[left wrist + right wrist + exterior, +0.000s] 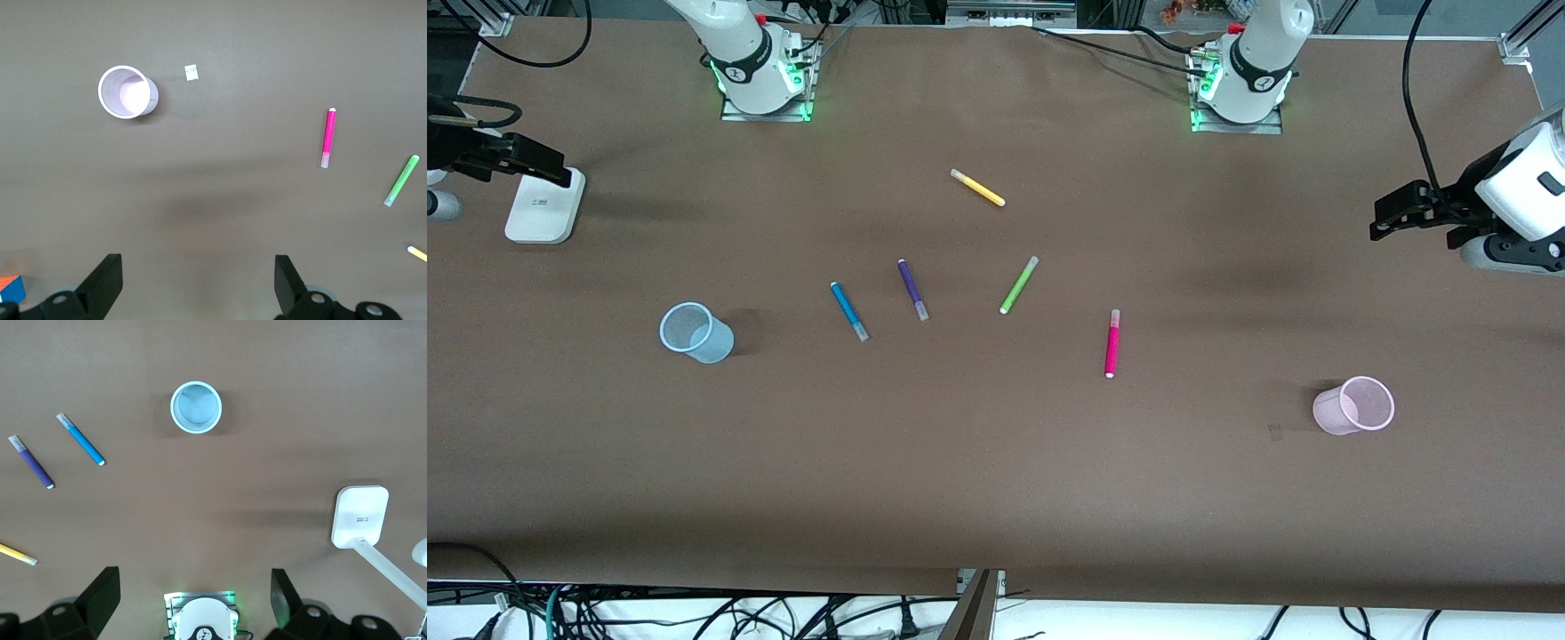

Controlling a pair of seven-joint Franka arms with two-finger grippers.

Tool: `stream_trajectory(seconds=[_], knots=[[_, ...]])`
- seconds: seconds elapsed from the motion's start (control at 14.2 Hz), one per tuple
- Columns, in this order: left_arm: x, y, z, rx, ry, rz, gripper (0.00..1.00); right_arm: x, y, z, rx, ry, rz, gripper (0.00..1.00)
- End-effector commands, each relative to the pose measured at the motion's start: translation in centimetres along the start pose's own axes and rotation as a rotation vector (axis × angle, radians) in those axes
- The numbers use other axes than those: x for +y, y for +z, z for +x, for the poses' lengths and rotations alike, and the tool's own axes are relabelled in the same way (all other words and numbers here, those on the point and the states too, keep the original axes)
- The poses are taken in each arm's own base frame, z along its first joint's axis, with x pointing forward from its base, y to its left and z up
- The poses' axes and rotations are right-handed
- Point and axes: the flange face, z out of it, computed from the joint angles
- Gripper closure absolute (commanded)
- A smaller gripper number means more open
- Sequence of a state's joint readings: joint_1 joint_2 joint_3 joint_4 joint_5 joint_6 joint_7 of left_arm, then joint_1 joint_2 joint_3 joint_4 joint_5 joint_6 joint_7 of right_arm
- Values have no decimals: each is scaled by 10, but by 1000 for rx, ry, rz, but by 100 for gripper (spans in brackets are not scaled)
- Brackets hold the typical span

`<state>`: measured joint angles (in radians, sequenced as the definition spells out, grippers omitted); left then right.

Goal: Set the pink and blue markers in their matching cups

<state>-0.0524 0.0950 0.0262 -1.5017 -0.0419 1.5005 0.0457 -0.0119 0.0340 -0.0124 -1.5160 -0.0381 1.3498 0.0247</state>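
The pink marker [1112, 343] lies flat near the table's middle and also shows in the left wrist view [328, 137]. The pink cup [1354, 405] stands upright and empty toward the left arm's end [128, 92]. The blue marker [849, 311] lies flat, also in the right wrist view [81, 439]. The blue cup [696, 332] stands upright and empty toward the right arm's end [195, 407]. My left gripper [1385, 218] hovers open and empty over the table's left-arm end [198, 283]. My right gripper [559, 169] hovers open and empty over the right-arm end [193, 597].
A dark purple pen [912, 289], a lime green pen [1018, 284] and a yellow pen [977, 188] lie between the two markers and the arm bases. A white flat device [544, 206] sits under my right gripper. A small pale scrap [191, 73] lies beside the pink cup.
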Motion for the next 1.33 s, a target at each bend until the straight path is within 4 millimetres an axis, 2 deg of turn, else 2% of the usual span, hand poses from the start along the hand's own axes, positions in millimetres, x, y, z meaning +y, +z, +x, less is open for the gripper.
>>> stream_trajectory(seconds=[0.0, 0.35, 0.49, 0.7, 0.91, 0.98, 1.12, 1.26], knots=[[7, -2, -2, 3, 8, -18, 0, 3, -5, 2, 5, -1, -4, 0], [7, -2, -2, 5, 8, -22, 0, 2, -4, 3, 4, 1, -2, 0], [7, -3, -2, 9, 8, -25, 0, -2, 3, 9, -10, 7, 3, 0], [17, -1, 9, 76, 23, -26, 0, -19, 35, 32, -72, -34, 16, 0], [18, 1, 5, 50, 26, -25, 0, -49, 60, 51, -101, -79, 50, 0], [26, 5, 7, 44, 40, -26, 0, -63, 72, 60, -106, -102, 44, 0], [58, 33, 24, 21, 90, -17, 0, -88, 103, 82, -115, -133, 36, 0], [78, 60, 45, 36, 121, -30, 0, -120, 136, 103, -107, -173, 24, 0]])
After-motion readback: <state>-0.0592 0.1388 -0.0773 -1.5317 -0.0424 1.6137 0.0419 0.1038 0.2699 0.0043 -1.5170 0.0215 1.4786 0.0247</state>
